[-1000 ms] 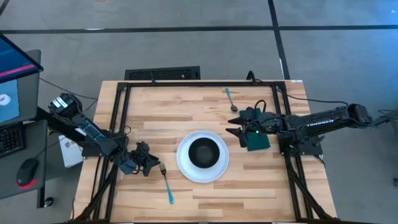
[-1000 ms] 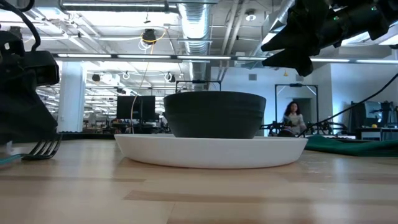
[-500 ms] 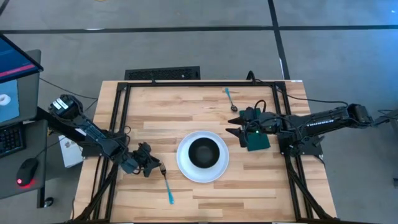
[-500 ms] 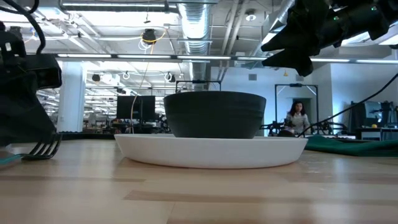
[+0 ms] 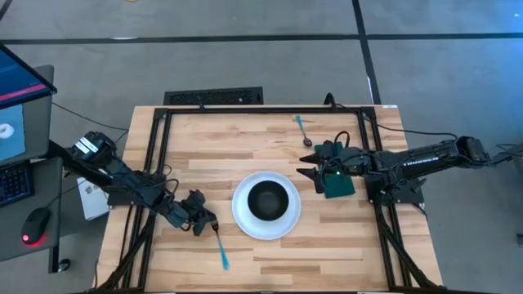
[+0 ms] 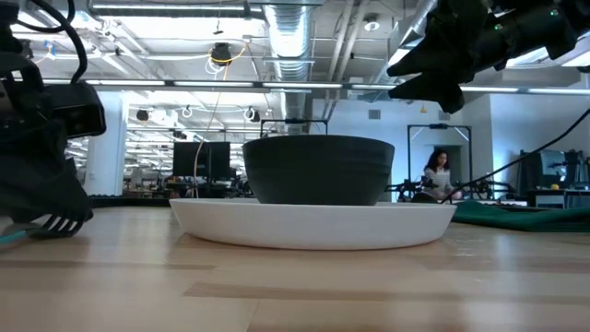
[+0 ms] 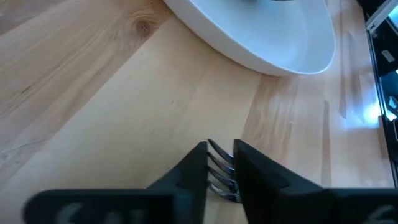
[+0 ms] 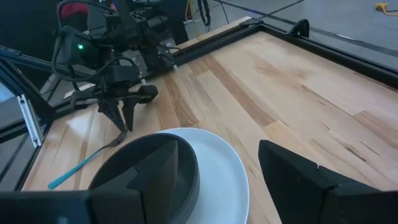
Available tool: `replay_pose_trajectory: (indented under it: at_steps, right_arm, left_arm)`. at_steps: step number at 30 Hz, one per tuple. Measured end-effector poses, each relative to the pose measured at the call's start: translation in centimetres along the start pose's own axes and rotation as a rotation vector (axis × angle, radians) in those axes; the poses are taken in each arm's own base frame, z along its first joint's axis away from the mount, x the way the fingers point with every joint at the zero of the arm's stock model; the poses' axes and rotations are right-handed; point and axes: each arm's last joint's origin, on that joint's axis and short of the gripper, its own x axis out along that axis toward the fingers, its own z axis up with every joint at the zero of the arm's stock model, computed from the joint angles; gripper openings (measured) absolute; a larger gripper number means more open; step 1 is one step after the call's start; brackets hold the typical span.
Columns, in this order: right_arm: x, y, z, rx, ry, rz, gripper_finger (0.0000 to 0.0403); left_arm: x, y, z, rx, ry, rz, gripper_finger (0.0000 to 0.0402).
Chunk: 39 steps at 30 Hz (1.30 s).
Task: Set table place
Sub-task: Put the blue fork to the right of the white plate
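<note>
A white plate (image 5: 243, 219) with a black bowl (image 5: 267, 200) on it sits mid-table. The blue-handled fork (image 5: 221, 245) lies flat on the wood to its left. My left gripper (image 5: 204, 224) is down over the fork's tined end and closing on it. The dark green napkin (image 5: 339, 185) lies flat to the plate's right, and the blue-handled spoon (image 5: 303, 131) lies beyond it toward the far edge. My right gripper (image 5: 304, 175) hangs open above the table between plate and napkin, touching nothing. My left gripper does not hold the fork yet; its tined end (image 7: 221, 169) is between the two closing fingers (image 7: 193, 171). The fingers come from above, slanting down from the table's left. The fork stays flat on the table, its blue handle (image 8: 78, 169) pointing toward the near edge.
A black metal frame (image 5: 155, 155) borders the table's edges. Bare wood (image 5: 221, 147) lies on the far left and along the near edge. Beyond the table a person (image 6: 435, 171) stands far off in the room.
My left gripper has moved toward the table's right and near edge and come down over the fork's tined end, which now shows only partly under it in the low view. The fork has kept its place. My right arm has kept still.
</note>
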Motion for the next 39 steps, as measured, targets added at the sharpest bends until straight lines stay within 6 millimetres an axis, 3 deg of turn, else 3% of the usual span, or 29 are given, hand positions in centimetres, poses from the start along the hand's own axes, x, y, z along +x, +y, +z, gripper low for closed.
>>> replay_pose_trajectory:
  at_steps: [4, 13, 22, 30, 39]
  right_arm:
    - [0.0, 0.0, 0.0, 0.000, 0.000, 0.000, 0.0249]
    - [0.0, 0.0, 0.0, 0.000, 0.000, 0.000, 0.0249]
    - [0.0, 0.0, 0.0, 0.051, 0.000, 0.000, 0.0249]
    - [0.0, 0.1, 0.3, 0.155, -0.023, 0.024, 0.0249]
    - [-0.4, 2.2, 1.0, 0.243, 0.001, 0.175, 0.0249]
  left_arm:
    - [-0.1, -0.1, 0.0, 0.022, 0.007, -0.015, 0.0010]
    - [-0.2, -0.3, 0.6, 0.003, -0.042, -0.030, 0.0002]
    - [-2.2, -2.0, 3.2, 0.041, -0.173, -0.187, 0.0001]
    - [-4.9, -4.3, 8.2, 0.164, -0.373, -0.287, 0.0001]
    - [-6.6, -5.6, 16.9, 0.316, -0.357, -0.106, 0.0000]
